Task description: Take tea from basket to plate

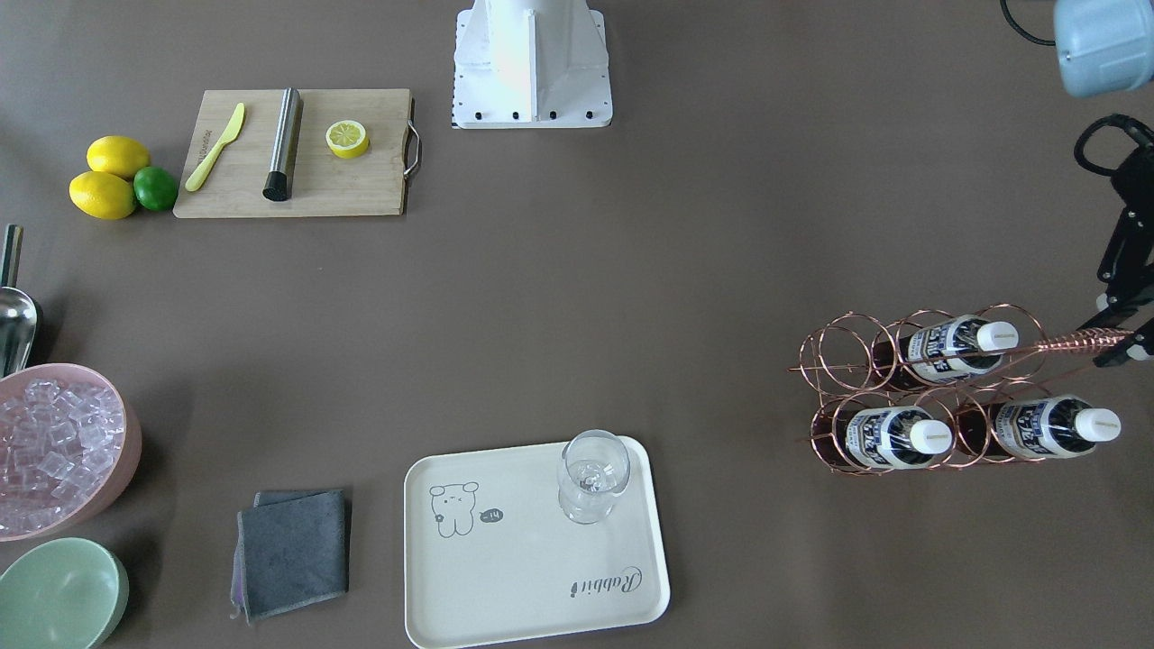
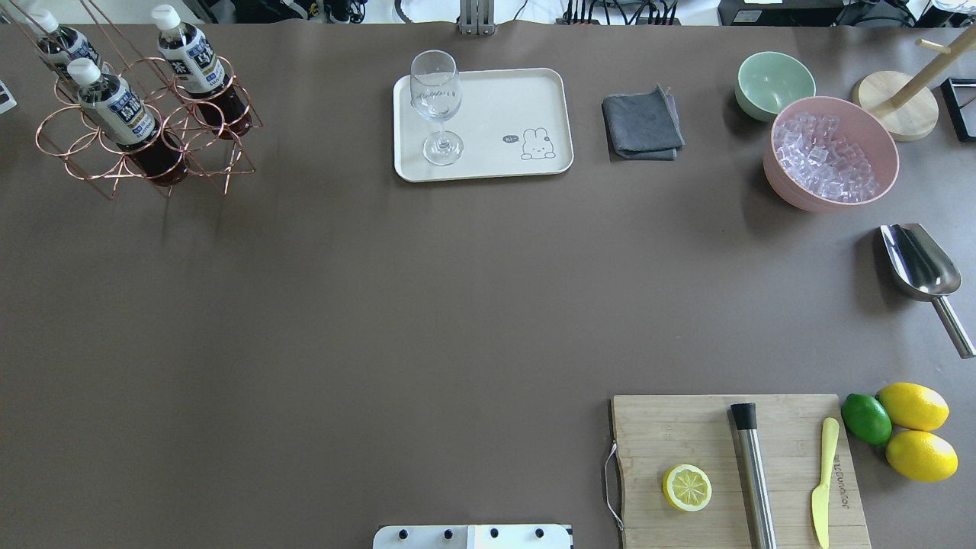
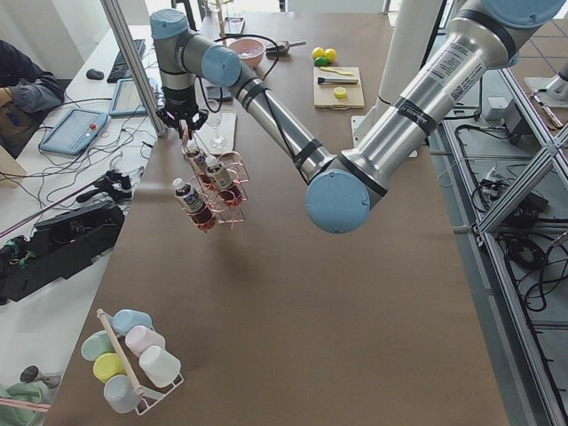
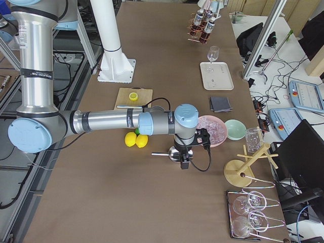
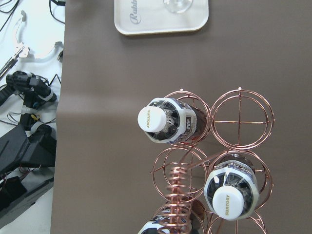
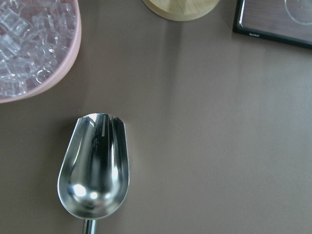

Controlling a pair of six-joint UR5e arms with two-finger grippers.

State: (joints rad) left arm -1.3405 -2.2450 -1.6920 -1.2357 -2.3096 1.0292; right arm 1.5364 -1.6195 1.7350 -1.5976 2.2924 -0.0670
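Just below left pincer (image 1: 1122, 341), tea (image 1: 956, 348) stands in basket (image 1: 1073, 342).

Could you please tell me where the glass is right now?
In the overhead view the glass stands upright on the plate's left end, the end nearer the basket.

Three tea bottles (image 2: 114, 110) are sitting in one basket (image 1: 1077, 342); one glass (image 2: 436, 95) is standing on one plate (image 2: 496, 99); two lemons (image 2: 913, 406), one lime (image 2: 866, 418) and two bowls (image 2: 774, 80) are resting on the table (image 2: 381, 305).

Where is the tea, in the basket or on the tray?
In the basket: all three bottles sit in its rings; the tray holds only a glass.
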